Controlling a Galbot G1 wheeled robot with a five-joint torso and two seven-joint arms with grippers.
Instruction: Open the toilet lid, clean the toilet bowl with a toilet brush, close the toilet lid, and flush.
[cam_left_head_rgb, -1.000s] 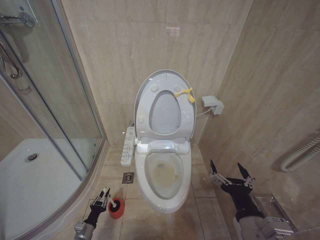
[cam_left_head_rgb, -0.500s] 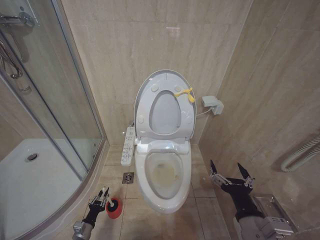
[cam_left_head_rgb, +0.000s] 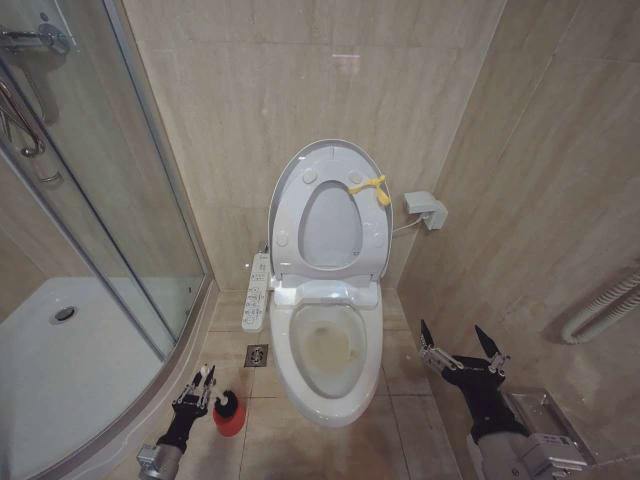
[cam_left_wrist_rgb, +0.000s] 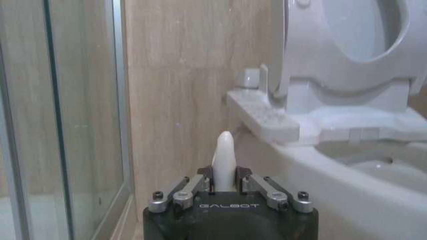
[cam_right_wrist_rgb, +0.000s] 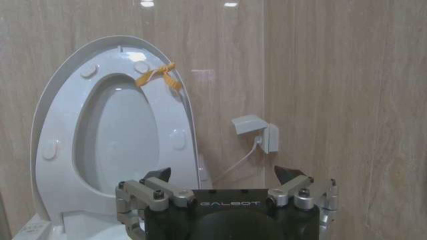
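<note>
Toilet brush (cam_left_wrist_rgb: 223, 157) clamped in left end effector (cam_left_wrist_rgb: 225, 176)

The word "GALBOT" stands in pale letters on the black body of the left tool (cam_left_wrist_rgb: 224, 186), just below its metal fingers. The same "GALBOT" lettering stands on the black body of the right tool (cam_right_wrist_rgb: 225, 176). No other writing can be read.

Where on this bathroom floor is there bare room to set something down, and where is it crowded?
Free: the floor tiles between the toilet bowl and the right claw, and the shower tray. Crowded: left of the bowl, where the left claw, shut on the toilet brush, sits by the red holder cup and floor drain.
</note>
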